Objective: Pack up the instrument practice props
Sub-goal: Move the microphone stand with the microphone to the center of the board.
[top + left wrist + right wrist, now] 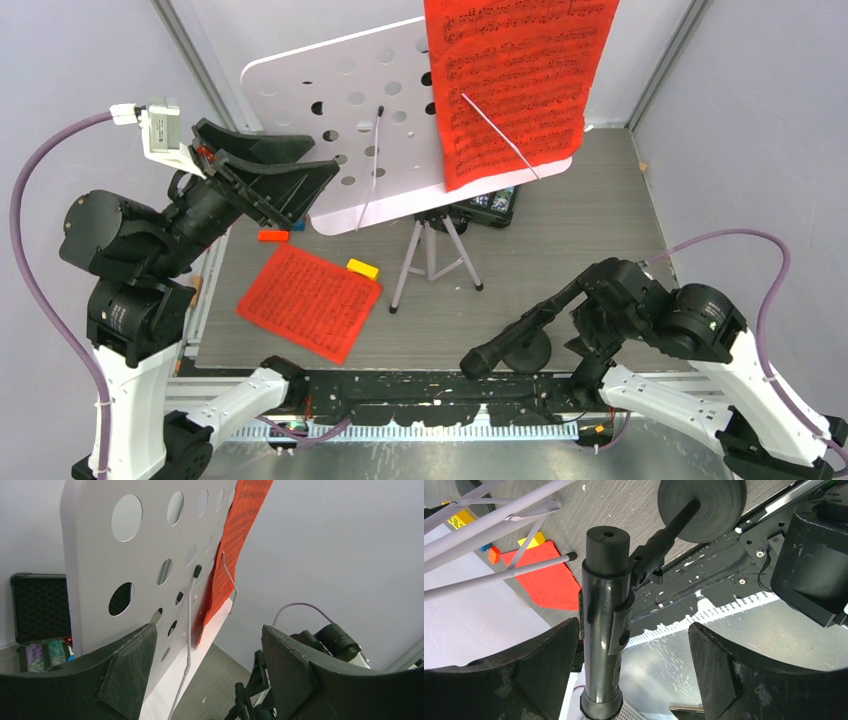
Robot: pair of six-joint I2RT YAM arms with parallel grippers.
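microphone (605, 595) within right pincer (631, 628), jaws apart

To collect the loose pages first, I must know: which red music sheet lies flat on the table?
The red sheet left of the tripod legs, beside a yellow block; the other hangs on the white rack.

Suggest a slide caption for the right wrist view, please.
Open right jaws straddle a black microphone clipped to its round-based stand, red sheet music lying beyond.
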